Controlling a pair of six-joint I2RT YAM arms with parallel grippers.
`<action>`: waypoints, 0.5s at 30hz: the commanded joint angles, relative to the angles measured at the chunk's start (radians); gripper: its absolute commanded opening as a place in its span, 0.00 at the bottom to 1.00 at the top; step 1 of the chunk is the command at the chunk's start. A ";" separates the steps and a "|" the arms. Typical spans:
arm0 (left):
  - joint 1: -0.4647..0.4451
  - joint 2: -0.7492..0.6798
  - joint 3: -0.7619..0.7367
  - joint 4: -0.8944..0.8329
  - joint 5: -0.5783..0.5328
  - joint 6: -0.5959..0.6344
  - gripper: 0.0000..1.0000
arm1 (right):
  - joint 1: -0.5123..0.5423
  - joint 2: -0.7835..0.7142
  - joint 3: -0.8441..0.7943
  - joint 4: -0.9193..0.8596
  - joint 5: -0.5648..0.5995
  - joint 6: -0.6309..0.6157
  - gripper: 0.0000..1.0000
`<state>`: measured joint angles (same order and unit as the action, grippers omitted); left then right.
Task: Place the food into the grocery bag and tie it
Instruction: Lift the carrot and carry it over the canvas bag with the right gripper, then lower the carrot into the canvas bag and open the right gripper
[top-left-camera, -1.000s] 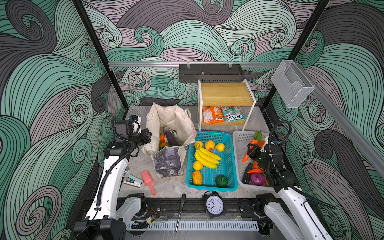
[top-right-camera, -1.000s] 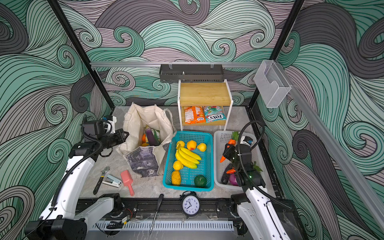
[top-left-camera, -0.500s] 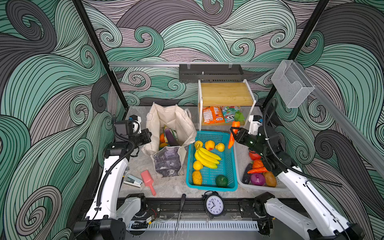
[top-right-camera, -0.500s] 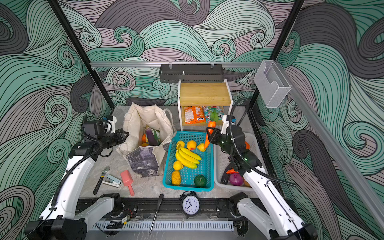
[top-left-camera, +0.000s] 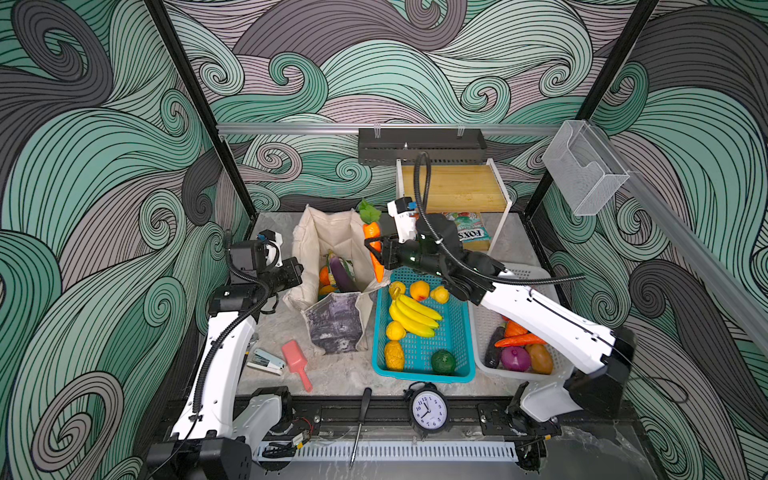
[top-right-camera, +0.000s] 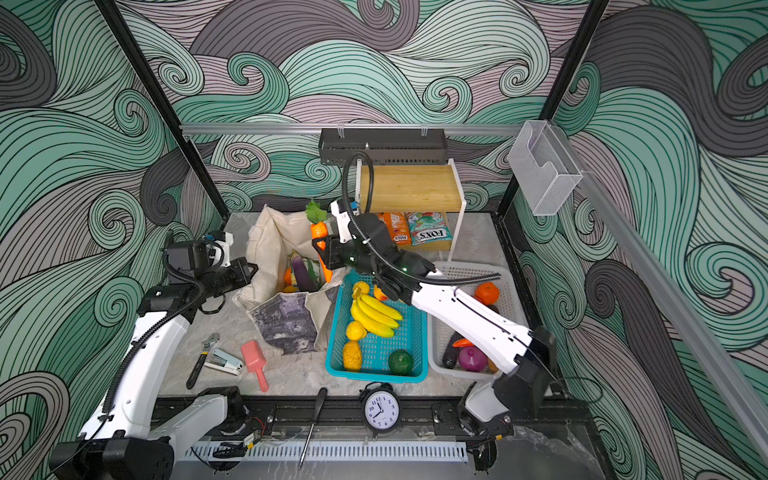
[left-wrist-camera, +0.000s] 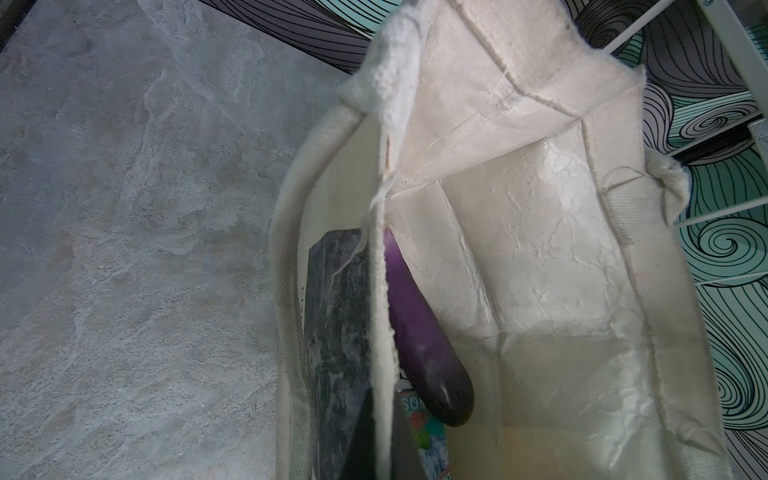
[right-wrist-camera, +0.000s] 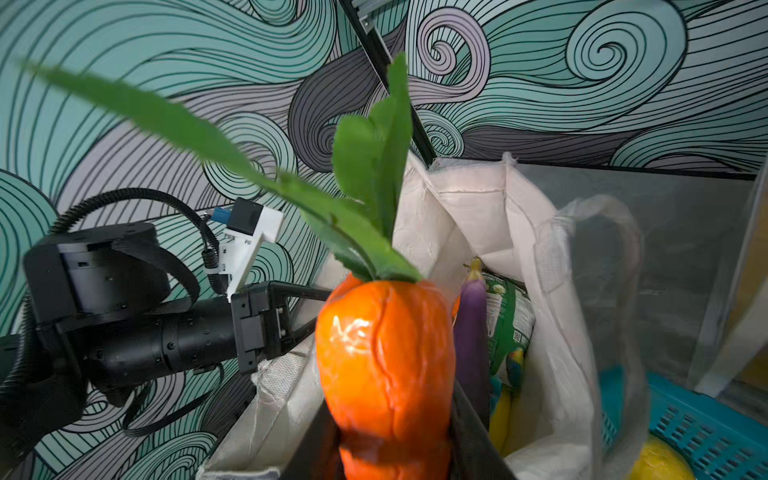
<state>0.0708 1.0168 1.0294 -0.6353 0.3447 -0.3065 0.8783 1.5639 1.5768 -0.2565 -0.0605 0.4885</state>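
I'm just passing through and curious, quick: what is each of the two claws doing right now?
Left gripper: closed, pinching the rim of the grocery bag.
Right gripper: closed, holding the carrot.

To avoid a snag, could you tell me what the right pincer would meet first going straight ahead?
Likely the near rim of the grocery bag, just ahead of the right pincer and its carrot; depth is unclear.

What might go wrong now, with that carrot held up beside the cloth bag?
The carrot in the right gripper hangs at the rim of the grocery bag; released here, it may catch the fabric and tumble into the teal basket. The left gripper alone pinches the floppy mouth open; a slip could let it sag shut.
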 joint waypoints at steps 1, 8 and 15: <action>0.001 -0.020 0.000 -0.008 0.006 0.004 0.00 | -0.002 0.116 0.099 -0.065 -0.006 -0.054 0.26; 0.001 -0.020 0.000 -0.004 0.019 0.004 0.00 | 0.009 0.386 0.317 -0.235 -0.048 -0.067 0.28; 0.002 -0.023 0.001 -0.004 0.024 0.004 0.00 | 0.059 0.501 0.402 -0.315 0.040 -0.110 0.31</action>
<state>0.0708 1.0168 1.0294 -0.6346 0.3492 -0.3065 0.9100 2.0621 1.9247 -0.5129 -0.0734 0.4198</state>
